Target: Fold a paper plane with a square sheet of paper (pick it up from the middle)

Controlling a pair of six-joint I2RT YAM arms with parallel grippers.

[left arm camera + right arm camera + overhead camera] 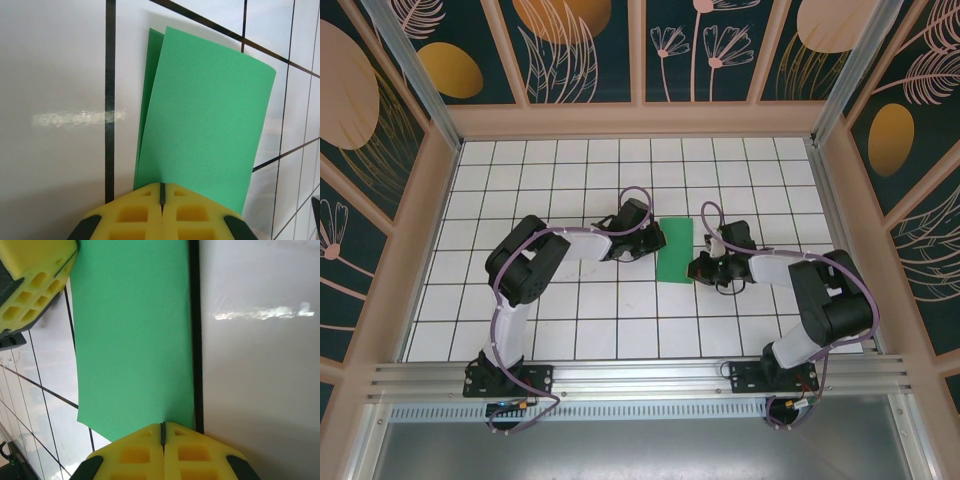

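arm bases: bolted to the rail (640, 378) at the near edge, one left and one right, leaving the middle of the counter (570, 320) free as the working ground.

right hand (697, 270): closed, yellow pads pressed together. Comes in from the right and meets the near right part of the sheet. From its own wrist, right hand (162, 430) sits right at the paper's edge, just beside a black grid line (195, 340). Pinching or merely pressing down: cannot tell. Likely placed there to hold that side.

left hand (653, 243): closed likewise. Reaches in from the left, a little farther back than its partner, and touches the sheet's left edge. Probably set opposite so the paper cannot slide while the fold is worked.

square sheet of paper (676, 250): lies mid-counter between both hands, folded in half into a tall green strip running near to far. Upper layer (205, 115) springs slightly off the lower one, so the crease is judged not yet pressed sharp.

step in hand: judged the first centre fold, early in the task, with nose and wing folds not yet made.

far wall (640, 50): patterned panels, well apart from the work.
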